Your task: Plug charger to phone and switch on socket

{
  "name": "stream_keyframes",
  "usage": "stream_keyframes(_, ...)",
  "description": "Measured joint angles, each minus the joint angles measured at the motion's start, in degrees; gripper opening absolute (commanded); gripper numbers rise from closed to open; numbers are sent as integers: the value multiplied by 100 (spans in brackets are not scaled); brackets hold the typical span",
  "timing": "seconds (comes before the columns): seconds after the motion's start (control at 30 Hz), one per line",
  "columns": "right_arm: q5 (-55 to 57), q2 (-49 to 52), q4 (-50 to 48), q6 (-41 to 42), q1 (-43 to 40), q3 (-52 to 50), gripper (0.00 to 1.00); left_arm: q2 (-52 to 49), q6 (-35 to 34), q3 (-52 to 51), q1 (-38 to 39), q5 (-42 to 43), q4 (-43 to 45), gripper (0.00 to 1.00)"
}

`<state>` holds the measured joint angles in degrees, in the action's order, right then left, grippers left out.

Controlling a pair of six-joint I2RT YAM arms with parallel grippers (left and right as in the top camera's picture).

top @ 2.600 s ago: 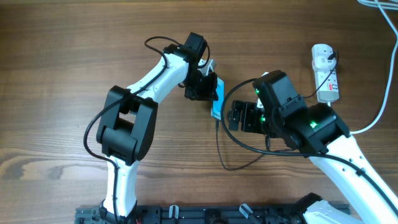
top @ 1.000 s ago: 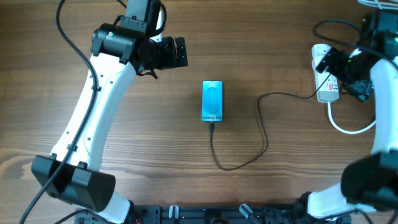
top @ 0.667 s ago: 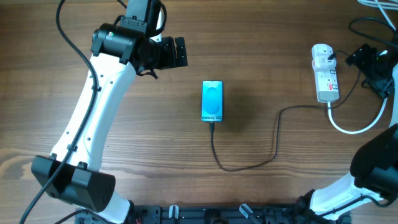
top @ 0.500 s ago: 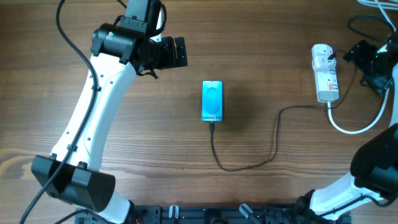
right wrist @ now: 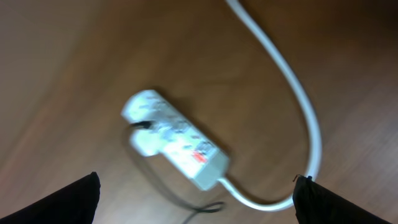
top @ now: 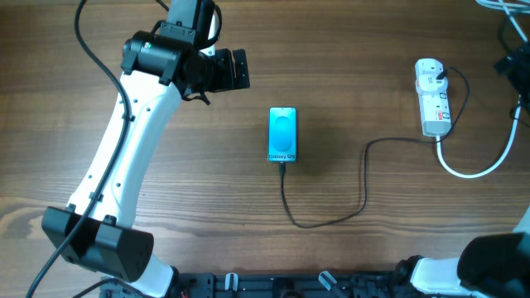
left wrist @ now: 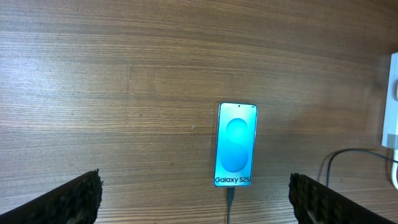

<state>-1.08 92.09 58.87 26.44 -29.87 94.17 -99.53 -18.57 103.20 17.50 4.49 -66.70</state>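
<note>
The phone (top: 282,135) lies flat mid-table, its cyan screen lit. The charger (top: 362,170), a thin black cable, runs from the phone's lower end in a loop to the black plug in the white socket (top: 433,108). In the left wrist view the charger tip (left wrist: 231,195) meets the bottom edge of the phone (left wrist: 236,144). My left gripper (top: 243,70) hangs open up and left of the phone, holding nothing. My right gripper (right wrist: 199,205) is open and empty above the blurred socket (right wrist: 174,138); overhead it is almost off the right edge.
The socket's white lead (top: 476,170) curves off to the right edge, also seen as the white lead (right wrist: 298,106). A red switch mark (top: 440,116) shows on the socket. The left arm (top: 124,165) crosses the table's left half.
The right arm has pulled away from the phone to the right and nearly left the overhead view. The charger's loop has shifted slightly. The left arm has risen away from the phone.
</note>
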Motion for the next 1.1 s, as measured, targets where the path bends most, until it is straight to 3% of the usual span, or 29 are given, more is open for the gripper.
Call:
stream_keyframes(0.17, 280, 944, 297, 63, -221, -7, 100, 0, 0, 0, 0, 0, 2, 100)
stream_keyframes(0.33, -608, 1504, 568, -501, -120, -7, 100, 0, 0, 0, 0, 0, 0, 100)
stream_keyframes(0.63, -2020, 1547, 1252, -1268, 289, -7, 100, 0, 0, 0, 0, 0, 0, 100)
stream_keyframes(1.1, -1427, 1517, 1064, -1322, -782, -7, 100, 0, 0, 0, 0, 0, 0, 100)
